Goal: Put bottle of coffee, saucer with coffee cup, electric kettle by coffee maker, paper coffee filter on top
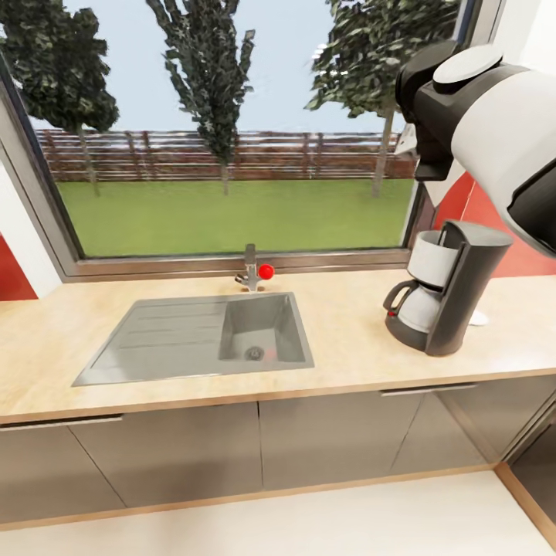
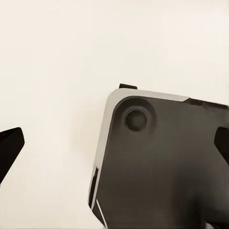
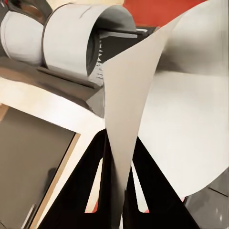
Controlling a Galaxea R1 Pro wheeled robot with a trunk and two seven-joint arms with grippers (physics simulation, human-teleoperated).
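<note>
The long light wood-grain kitchen countertop [image 1: 347, 340] is carrying the tall dark grey coffee maker [image 1: 448, 287] right of the inset grey steel sink [image 1: 197, 337]. The left gripper's [image 2: 114, 148] fingertips are sitting spread, mostly cropped. The right gripper [image 3: 119, 188] is pinching the white paper coffee filter [image 3: 176, 119], which is blocking much behind it.

no legible text, labels, brands, numbers or signs

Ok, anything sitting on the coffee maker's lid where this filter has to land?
Nothing visible: the tall dark grey coffee maker has a bare flat lid. The white paper cone filter is pinched in the right gripper jaws.
</note>
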